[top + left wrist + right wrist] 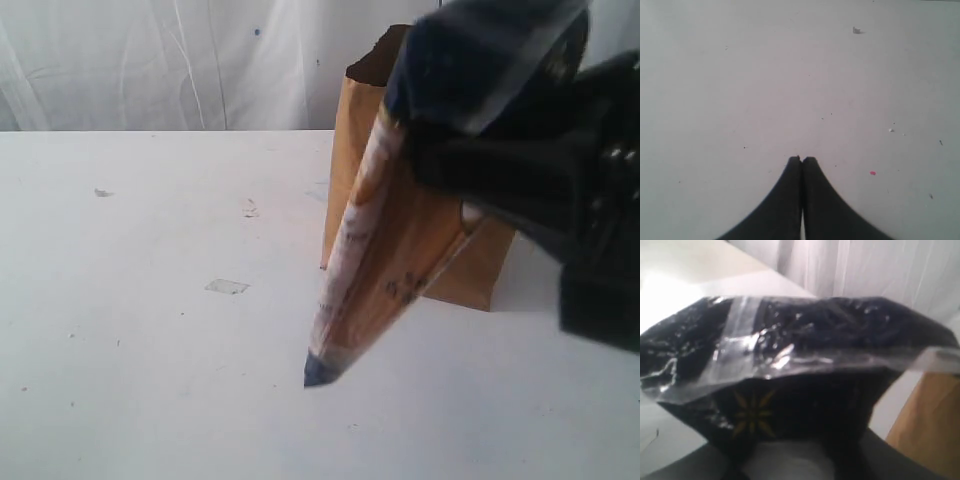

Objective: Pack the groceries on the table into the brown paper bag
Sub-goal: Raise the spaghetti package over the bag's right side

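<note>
step in hand: carrying to the bag. my right gripper (445, 175) is clamped on the upper part of the long spaghetti pack (360, 265), a slim clear-film packet with pale orange print and dark blue ends; the pack hangs tilted, its lower blue tip down by the flat white tabletop (150, 330), and i cannot tell whether that tip touches the surface or clears it. the tall kraft-brown paper bag (352, 120) stands upright just behind the pack with its mouth open at the top. in the right wrist view the crinkled blue end of the pack (805, 330) fills the picture and a brown wall of the bag (927, 425) shows beside it. my left gripper (801, 161) hangs over bare tabletop (740, 75) with its fingers pressed together and nothing between them. no other grocery shows in these views, so i judge the packing to be far along. the next move, as i read it, calls for lifting the pack until its lower tip clears the bag's rim, bringing it nearer to upright over the mouth, then lowering it in before i let go
</note>
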